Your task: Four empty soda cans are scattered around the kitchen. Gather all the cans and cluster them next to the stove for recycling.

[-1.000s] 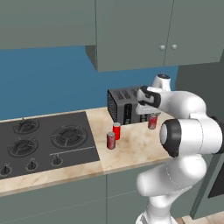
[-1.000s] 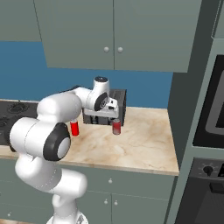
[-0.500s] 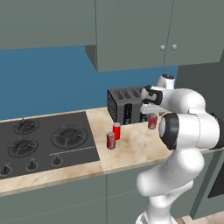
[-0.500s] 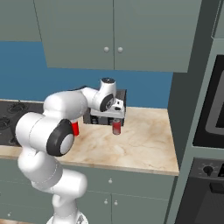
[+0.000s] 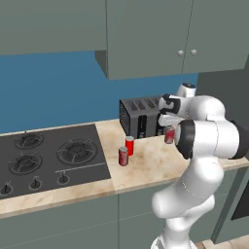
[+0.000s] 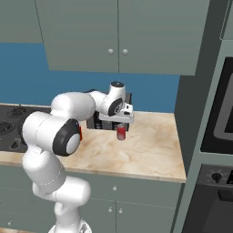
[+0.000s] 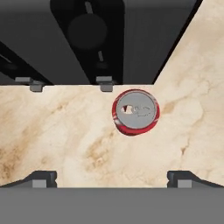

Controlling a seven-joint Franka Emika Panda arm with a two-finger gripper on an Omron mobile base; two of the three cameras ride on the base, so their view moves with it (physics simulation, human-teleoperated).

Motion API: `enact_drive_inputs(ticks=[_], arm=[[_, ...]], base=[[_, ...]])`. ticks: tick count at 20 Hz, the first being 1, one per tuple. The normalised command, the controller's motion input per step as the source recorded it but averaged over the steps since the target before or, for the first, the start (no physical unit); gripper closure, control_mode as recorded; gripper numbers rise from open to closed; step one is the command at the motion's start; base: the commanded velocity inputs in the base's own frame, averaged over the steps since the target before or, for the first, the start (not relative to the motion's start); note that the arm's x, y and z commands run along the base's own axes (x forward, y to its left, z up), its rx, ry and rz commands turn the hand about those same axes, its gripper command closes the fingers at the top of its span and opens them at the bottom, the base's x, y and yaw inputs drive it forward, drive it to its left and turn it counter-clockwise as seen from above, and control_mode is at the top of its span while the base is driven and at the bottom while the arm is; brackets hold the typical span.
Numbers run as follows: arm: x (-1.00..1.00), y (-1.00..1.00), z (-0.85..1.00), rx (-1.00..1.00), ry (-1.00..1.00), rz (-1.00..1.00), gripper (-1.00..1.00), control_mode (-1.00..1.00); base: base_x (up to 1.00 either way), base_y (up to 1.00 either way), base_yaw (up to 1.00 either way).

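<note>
Edging right over the last second, the arm point(image 5: 206, 131) kept its hand just in front of the toaster, so you ended w/ the wrist parked above the lone can on the right side of the counter point(image 6: 150, 150). The stove point(image 5: 48, 158) sat at the far left of that counter, and two cans were standing by its right edge: one point(image 5: 129, 145) just beside the cooktop's rim area, another point(image 5: 123, 156) in front of it, nearly touching — those looked gathered already. The toaster point(image 5: 141, 116) stood behind, black and slotted, btw the blue wall and the work spot. The gripper point(image 7: 111, 177) hung above the third can point(image 7: 135, 112), jaws spread as wide as they go, nothing between them; the fingertips point(image 7: 41, 178) showed at the bottom corners of the hand view. That can stood upright just in front of the toaster's base, silver top facing the camera, sitting a bit off the midline toward the toaster and one side, approx. My read: you'd finished the reach and were lined up roughly, but the hand needed a small nudge forward before dropping, else one finger could clip the rim.
</note>
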Motion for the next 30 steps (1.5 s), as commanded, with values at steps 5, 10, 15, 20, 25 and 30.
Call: enact_drive_inputs(ticks=[5, 10, 15, 20, 25, 30], arm=[[0.19, -0.15, -0.12, 0.00, 0.00, 0.00, -1.00, -1.00], [0.19, -0.11, -0.15, 0.00, 0.00, 0.00, -1.00, -1.00], [0.21, -0.02, -0.16, 0.00, 0.00, 0.00, -1.00, -1.00], [0.15, -0.02, -0.12, 0.00, -0.01, 0.00, -1.00, -1.00], [0.05, -0.09, -0.10, 0.00, 0.00, 0.00, -1.00, -1.00], [0.02, -0.02, -0.14, 0.00, 0.00, 0.00, -1.00, -1.00]], base=[[0.00, 0.00, 0.00], [0.00, 0.00, 0.00], [0.00, 0.00, 0.00], [0.00, 0.00, 0.00], [0.00, 0.00, 0.00], [0.00, 0.00, 0.00]])
